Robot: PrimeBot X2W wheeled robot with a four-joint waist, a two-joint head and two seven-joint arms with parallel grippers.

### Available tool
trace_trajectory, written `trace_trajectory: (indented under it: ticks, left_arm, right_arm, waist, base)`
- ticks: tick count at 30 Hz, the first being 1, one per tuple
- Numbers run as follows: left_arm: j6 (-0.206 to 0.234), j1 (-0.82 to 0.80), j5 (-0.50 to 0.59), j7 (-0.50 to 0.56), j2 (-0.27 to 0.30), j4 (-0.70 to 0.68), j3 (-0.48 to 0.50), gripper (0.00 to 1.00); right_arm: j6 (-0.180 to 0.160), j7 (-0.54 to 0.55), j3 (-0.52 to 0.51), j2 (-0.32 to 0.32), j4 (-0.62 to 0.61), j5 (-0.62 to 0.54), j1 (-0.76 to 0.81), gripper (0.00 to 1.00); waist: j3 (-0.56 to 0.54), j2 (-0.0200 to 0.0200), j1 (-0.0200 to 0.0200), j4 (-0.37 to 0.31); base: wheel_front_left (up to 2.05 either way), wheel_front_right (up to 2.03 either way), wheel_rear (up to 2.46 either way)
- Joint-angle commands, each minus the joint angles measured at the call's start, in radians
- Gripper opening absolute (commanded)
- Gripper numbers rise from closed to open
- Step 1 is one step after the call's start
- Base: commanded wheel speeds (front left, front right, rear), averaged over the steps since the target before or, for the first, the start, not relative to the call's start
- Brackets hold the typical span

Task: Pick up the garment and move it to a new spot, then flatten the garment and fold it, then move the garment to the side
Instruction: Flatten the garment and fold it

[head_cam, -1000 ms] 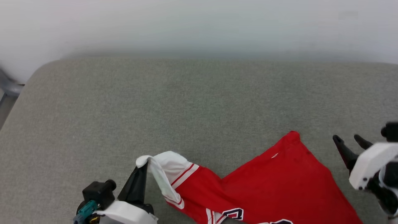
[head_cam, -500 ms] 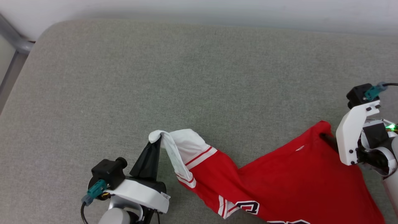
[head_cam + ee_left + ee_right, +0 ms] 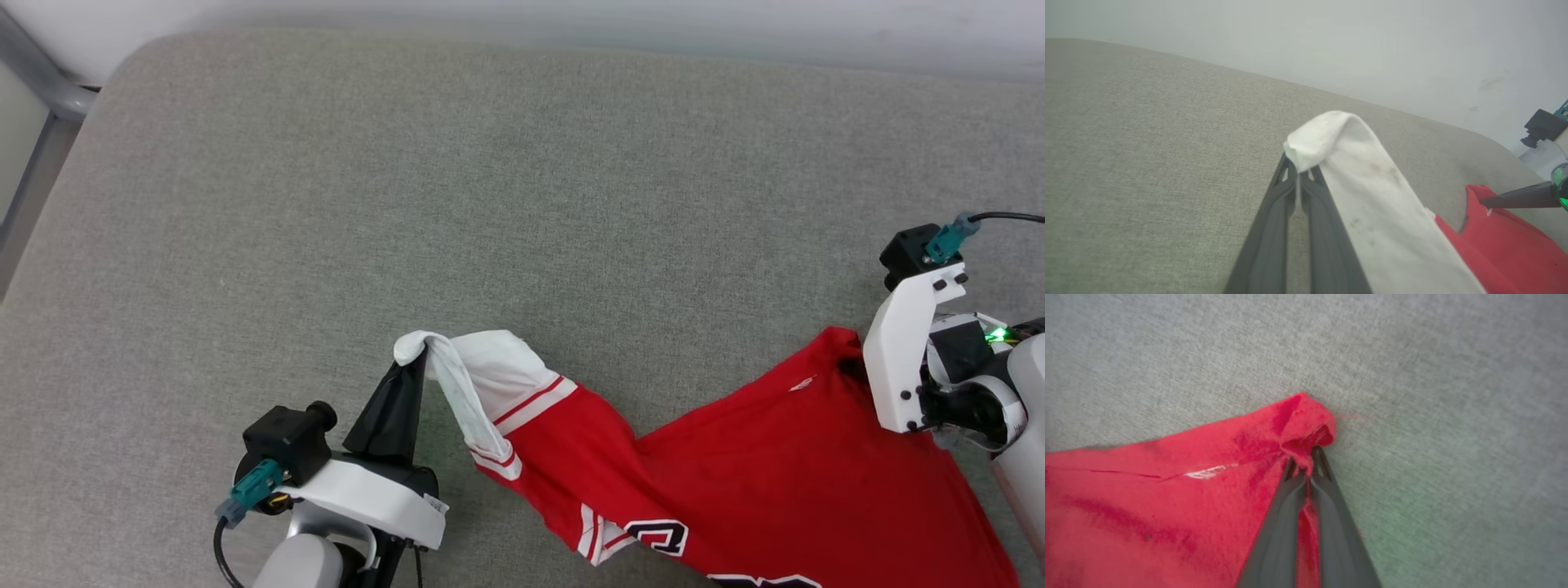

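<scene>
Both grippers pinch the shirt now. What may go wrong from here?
The left gripper pinches only the tip of the white sleeve; a pull might slip it free. The right gripper holds a small bunched corner of the shirt, which might also slip. The shirt lies creased between them, so it may land wrinkled.
</scene>
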Motion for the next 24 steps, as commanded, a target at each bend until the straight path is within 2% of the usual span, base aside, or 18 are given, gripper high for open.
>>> trace_trajectory:
  ticks: [1, 3, 12, 17, 24]
  left_arm:
    - [-0.001, 0.004, -0.002, -0.007, 0.006, -0.001, 0.008, 0.0]
    - [-0.001, 0.004, 0.0, -0.007, 0.012, 0.0, 0.012, 0.0]
    - [-0.002, -0.094, 0.008, -0.007, 0.065, 0.041, 0.021, 0.0]
    - [-0.001, -0.224, 0.0, -0.004, 0.117, 0.085, 0.017, 0.0]
    - [-0.001, -0.454, -0.034, 0.023, 0.182, 0.185, 0.0, 0.0]
  right_arm:
    - [-0.001, -0.026, 0.012, 0.008, 0.028, 0.003, 0.016, 0.0]
    - [-0.002, -0.082, -0.001, -0.007, 0.022, -0.015, -0.016, 0.0]
    - [-0.001, -0.248, -0.067, 0.007, 0.03, -0.055, -0.047, 0.0]
    - [-0.001, -0.33, -0.13, 0.037, 0.052, -0.125, -0.089, 0.0]
    - [-0.001, -0.424, -0.23, 0.094, 0.07, -0.227, -0.202, 0.0]
  waist:
    - [-0.02, 0.0, 0.0, -0.003]
    - [-0.041, 0.0, 0.0, -0.007]
    - [-0.154, 0.0, 0.0, -0.037]
    - [-0.189, 0.0, 0.0, -0.068]
    - [-0.183, 0.0, 0.0, -0.099]
  base:
    - [0.0, 0.0, 0.0]
    - [0.0, 0.0, 0.0]
    - [0.0, 0.0, 0.0]
    - [0.0, 0.0, 0.0]
    - [0.0, 0.0, 0.0]
